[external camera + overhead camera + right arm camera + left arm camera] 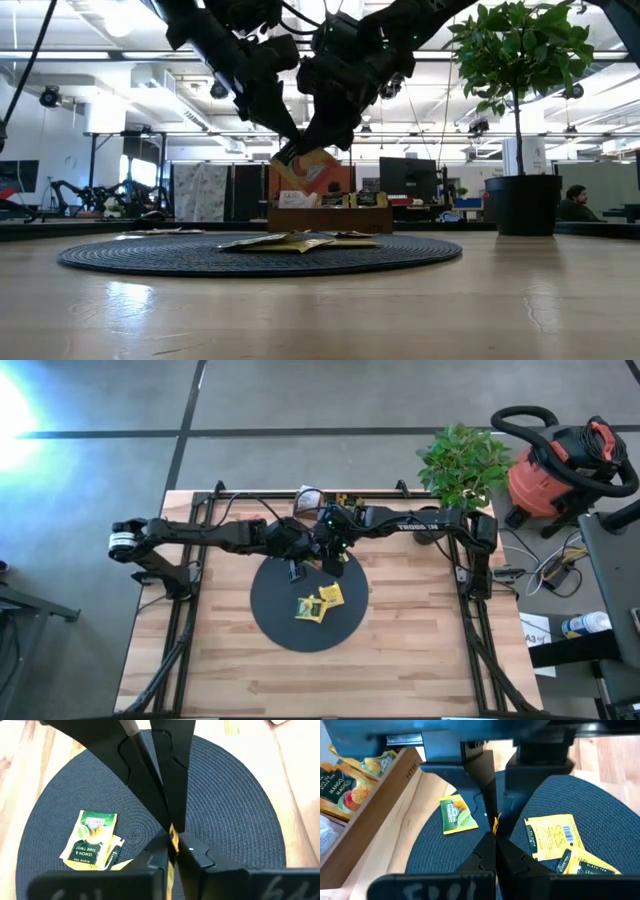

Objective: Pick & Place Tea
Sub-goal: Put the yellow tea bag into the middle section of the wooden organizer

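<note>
Both grippers, left gripper (288,152) and right gripper (322,150), pinch one orange tea packet (310,172) (edge-on) above the black disc (275,622)

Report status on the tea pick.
Left gripper and right gripper both shut on one orange tea packet above the black mat. Other packets lie below. Nothing blocking.

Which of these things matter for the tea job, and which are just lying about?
For the job:
orange tea packet, gripped above the mat by the left gripper and right gripper, jaws shut
tea packets lying on the black mat
wooden tray holding more tea

Lying about:
potted plant
vacuum cleaner
</note>
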Controlling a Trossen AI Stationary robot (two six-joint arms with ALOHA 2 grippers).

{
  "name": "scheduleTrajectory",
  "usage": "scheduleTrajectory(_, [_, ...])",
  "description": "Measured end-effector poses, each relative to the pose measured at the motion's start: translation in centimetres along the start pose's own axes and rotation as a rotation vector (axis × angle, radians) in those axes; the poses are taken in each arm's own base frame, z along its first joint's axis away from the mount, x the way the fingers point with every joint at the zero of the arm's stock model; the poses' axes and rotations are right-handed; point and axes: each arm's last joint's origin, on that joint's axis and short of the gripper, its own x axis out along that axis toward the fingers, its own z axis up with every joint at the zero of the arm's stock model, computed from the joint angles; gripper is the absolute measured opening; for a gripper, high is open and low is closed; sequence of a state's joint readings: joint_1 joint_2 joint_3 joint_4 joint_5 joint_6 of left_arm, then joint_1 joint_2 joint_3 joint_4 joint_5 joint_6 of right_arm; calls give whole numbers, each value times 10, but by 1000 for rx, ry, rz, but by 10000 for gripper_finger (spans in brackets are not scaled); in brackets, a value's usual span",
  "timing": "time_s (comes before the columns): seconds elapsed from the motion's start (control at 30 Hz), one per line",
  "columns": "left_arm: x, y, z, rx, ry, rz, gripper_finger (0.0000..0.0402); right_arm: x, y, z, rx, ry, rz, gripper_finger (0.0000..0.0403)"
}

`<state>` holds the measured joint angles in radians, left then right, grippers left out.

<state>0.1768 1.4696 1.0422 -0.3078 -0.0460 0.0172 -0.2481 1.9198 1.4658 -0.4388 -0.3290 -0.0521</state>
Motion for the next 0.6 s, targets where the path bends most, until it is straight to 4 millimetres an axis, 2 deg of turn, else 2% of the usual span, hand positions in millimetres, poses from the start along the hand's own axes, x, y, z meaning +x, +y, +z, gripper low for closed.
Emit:
scheduleTrajectory(0.1, [0, 0, 0, 0, -1, 1, 0, 0, 0, 0, 0, 0, 0, 11])
scheduleTrajectory(0.37, [0, 2, 0, -43, 0, 69, 5, 0, -1, 0, 1, -1, -9, 9])
scheduleTrajectory(0.6, [-5, 4, 0, -127, -5, 135, 58, 0, -2, -1, 4, 7, -23, 9])
